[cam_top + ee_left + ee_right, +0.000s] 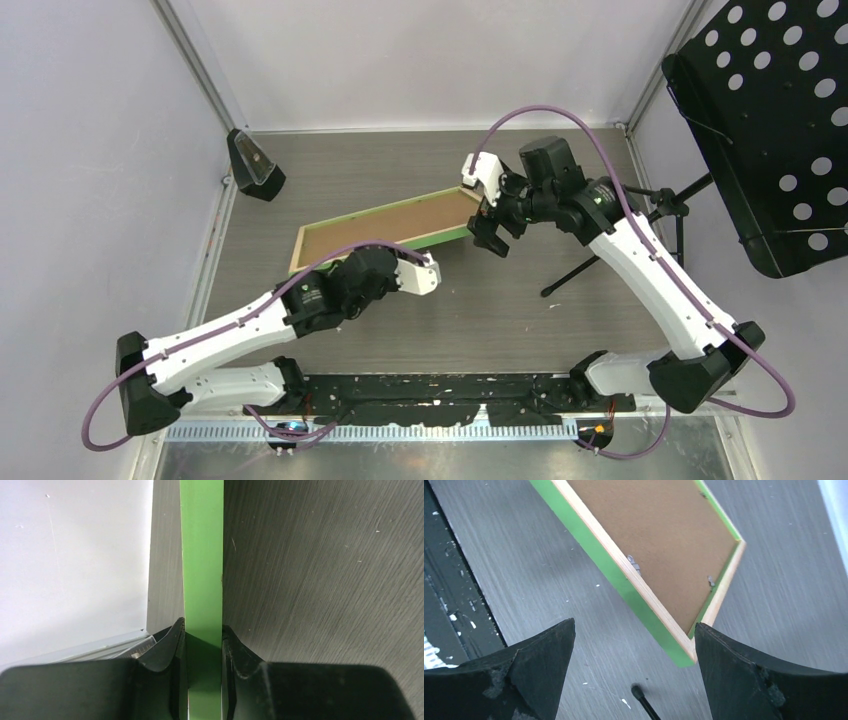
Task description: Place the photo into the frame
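Item 1, left arm [230, 335]. We record it reaching from its base at the near left corner, well above the table [480, 310], angled up and rightward toward the centre. The left gripper [423, 266] stands narrow, clamped on the near long edge of the frame [385, 225]; in the wrist view the green edge runs straight up between both fingers [165, 650], each pressed against a side.

Item 2, the frame. We note it held up over the middle of the table, back upward, slanting from near left to far right. Light wood rim, green outer edge, brown backing sheet [659, 540] seated inside under small metal clips [634, 564] (two show clearly).

Item 3, right arm [660, 270]. We record it rising from the near right corner, bent at the elbow, wrist turned leftward and down at the frame's right end. The right gripper [634, 625] gapes wide, holding nothing; the frame's corner sits between its fingers [729, 665], just beside the right one, contact not certain.
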### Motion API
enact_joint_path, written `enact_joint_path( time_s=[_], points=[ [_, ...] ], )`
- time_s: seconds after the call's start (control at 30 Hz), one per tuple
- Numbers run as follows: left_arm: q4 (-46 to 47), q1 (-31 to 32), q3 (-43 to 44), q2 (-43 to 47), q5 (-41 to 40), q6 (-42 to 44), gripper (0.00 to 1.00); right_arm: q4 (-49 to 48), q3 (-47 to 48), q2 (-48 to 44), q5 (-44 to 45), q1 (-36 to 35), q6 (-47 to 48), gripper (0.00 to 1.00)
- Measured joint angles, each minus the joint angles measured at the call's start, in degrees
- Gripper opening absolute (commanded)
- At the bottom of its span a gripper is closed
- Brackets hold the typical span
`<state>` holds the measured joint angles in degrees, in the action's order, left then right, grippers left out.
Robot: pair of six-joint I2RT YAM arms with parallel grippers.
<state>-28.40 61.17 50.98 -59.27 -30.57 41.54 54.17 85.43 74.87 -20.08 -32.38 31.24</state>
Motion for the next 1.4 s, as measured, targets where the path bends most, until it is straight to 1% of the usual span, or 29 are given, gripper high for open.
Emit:
enact_joint_path(
  time_s=[0.2, 0.37, 0.5, 0.7, 0.9, 1.13, 1.4],
  points=[
    [-7.48, -0.17, 6.64, -0.02, 2.67, -1.81, 0.0, -0.11, 1.44, -0.44, 2.25, 0.15, -0.22, 0.95],
    [-13.38, -1.75, 12.0, -0.59, 6.01, -2.23, 0.0, -0.02, 3.13, -0.5, 3.65, 0.15, -0.17, 0.95],
    [-17.81, -3.54, 16.92, -1.64, 9.2, -2.78, 0.0, 0.26, 5.86, -0.66, 4.42, 0.15, 0.04, 0.95],
    [-22.97, -5.42, 22.29, -3.72, 11.91, -3.56, 0.0, 1.77, 10.82, -0.63, 4.52, 0.15, 0.9, 0.96],
    [-26.95, -7.72, 27.41, -5.66, 15.02, -3.74, 0.0, 5.7, 15.89, -0.57, 3.21, 0.15, 4.04, 0.95],
    [-30.67, -9.53, 33.42, -7.63, 18.08, -4.76, 0.0, 9.75, 19.17, 0.72, 1.29, 0.11, 7.37, 0.95],
    [-31.78, -10.21, 35.06, -7.72, 21.22, -6.03, 0.0, 11.43, 19.3, 2.14, 1.01, -0.52, 9.14, 0.95]
  ],
)
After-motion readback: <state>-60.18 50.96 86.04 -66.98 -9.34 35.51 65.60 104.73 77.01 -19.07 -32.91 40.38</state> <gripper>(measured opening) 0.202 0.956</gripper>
